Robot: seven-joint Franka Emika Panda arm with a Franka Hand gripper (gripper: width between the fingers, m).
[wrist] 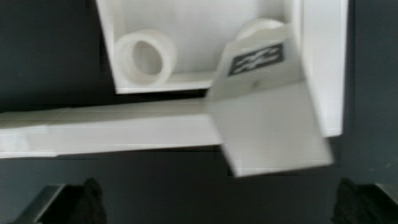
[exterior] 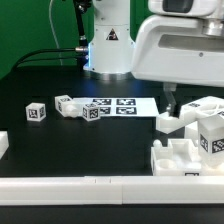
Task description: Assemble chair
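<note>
Nearest the exterior camera, a long white border rail [exterior: 80, 186] was seen along the front edge of the dark table [exterior: 40, 140]. Behind it, at the exterior view's right, the chair parts [exterior: 195, 135] were gathered in a white cluster, with tags showing on some faces. Three small tagged blocks [exterior: 65, 105] were laid beside the marker board [exterior: 125, 105] near the middle. The arm [exterior: 185, 45] was held over the cluster. In the wrist view, the tool [wrist: 217, 202] was spread wide, its fingertips [wrist: 71, 200] well apart and nothing gripped between them. Beneath it a slab with a round hole [wrist: 143, 55], a tilted tagged bar [wrist: 270, 110] and a long white bar [wrist: 98, 130] were seen.
</note>
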